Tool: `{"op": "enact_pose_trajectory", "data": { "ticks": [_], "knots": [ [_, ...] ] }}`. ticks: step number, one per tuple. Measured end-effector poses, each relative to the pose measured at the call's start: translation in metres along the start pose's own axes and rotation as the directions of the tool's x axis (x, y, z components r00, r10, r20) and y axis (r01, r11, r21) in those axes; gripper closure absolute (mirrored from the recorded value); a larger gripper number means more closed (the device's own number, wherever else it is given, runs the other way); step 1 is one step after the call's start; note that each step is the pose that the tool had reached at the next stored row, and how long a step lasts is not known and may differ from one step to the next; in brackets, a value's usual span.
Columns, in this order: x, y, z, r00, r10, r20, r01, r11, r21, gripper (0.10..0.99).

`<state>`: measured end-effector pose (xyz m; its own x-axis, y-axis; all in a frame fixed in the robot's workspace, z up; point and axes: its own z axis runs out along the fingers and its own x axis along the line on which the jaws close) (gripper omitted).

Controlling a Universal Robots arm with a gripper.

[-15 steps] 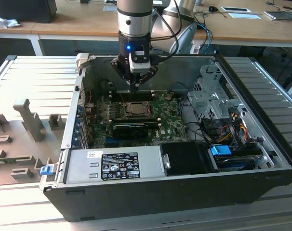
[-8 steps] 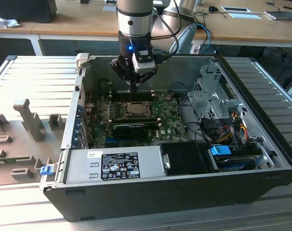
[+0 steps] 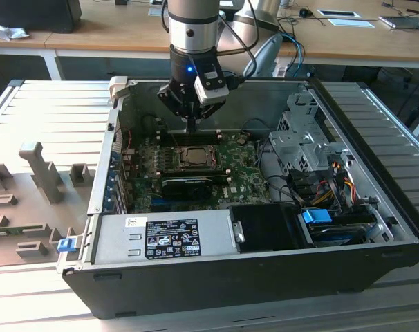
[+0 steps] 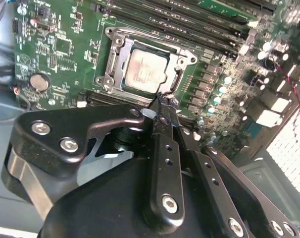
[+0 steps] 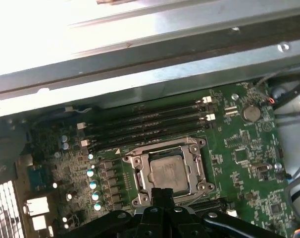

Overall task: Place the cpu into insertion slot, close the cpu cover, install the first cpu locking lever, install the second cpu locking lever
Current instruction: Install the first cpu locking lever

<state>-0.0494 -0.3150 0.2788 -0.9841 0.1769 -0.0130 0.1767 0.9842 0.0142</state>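
The ribbed grey metal table (image 3: 30, 111) fills the foreground of the exterior view. Wooden tables (image 3: 106, 31) run along the back of the room. At the exterior view's left, a few grey fixture blocks (image 3: 43, 173) stand on the ribbed surface. One blue clip (image 3: 66, 243) sits at the near corner of the single open computer case (image 3: 216, 277). Inside the case, one silver power supply (image 3: 168, 235) lies along the front, and one green motherboard (image 3: 240, 176) lies behind it.

One cpu (image 3: 194, 156) lies in the one insertion slot (image 4: 155, 47), at the middle of the board. One cpu cover (image 5: 142, 173) lies flat around it, and the chip's silver top shows through the cover's window. In the first wrist view, four long black memory slots (image 5: 150, 124) lie just beside the socket, and one coin cell (image 5: 250, 113) sits near them.

The pincer (image 3: 191, 128) hangs from the arm just above the socket's edge. In both wrist views its fingertips are pressed together with nothing between them. I cannot tell whether they touch the board.

At the exterior view's right stands one metal drive cage (image 3: 299, 138), with a bundle of coloured cables (image 3: 327, 183) beside it.
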Motion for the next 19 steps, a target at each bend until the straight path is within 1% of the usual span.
{"op": "enact_pose_trajectory", "data": {
  "ticks": [3,4,5,7,10,11,13,14,15,18,19],
  "knots": [
    [0.0001,0.0000,0.0000,0.9992,-0.041,-0.0006,0.041,0.9992,-0.001,0.980],
    [0.0012,-0.0003,0.0000,0.9991,-0.043,-0.0006,0.043,0.9991,-0.001,0.980],
    [0.0030,-0.0006,0.0000,0.9991,-0.043,-0.0006,0.043,0.9991,-0.001,0.980],
    [0.0098,-0.0018,0.0010,0.9990,-0.045,-0.0003,0.045,0.9990,-0.001,0.980],
    [0.0138,-0.0026,0.0056,0.9977,-0.068,-0.0012,0.068,0.9977,-0.004,0.980],
    [0.0141,-0.0027,0.0078,0.9963,-0.086,-0.0013,0.086,0.9963,-0.005,0.980],
    [0.0142,-0.0027,0.0099,0.9930,-0.118,-0.0017,0.118,0.9929,-0.005,0.980],
    [0.0143,-0.0027,0.0110,0.9891,-0.147,-0.0021,0.147,0.9891,-0.006,0.980],
    [0.0163,-0.0031,0.0121,0.9862,-0.165,-0.0024,0.165,0.9862,-0.006,0.980],
    [0.0323,-0.0058,0.0134,0.9861,-0.166,-0.0024,0.166,0.9861,-0.006,0.980],
    [0.0398,-0.0071,0.0140,0.9861,-0.166,-0.0023,0.166,0.9860,-0.006,0.980]
  ]
}}
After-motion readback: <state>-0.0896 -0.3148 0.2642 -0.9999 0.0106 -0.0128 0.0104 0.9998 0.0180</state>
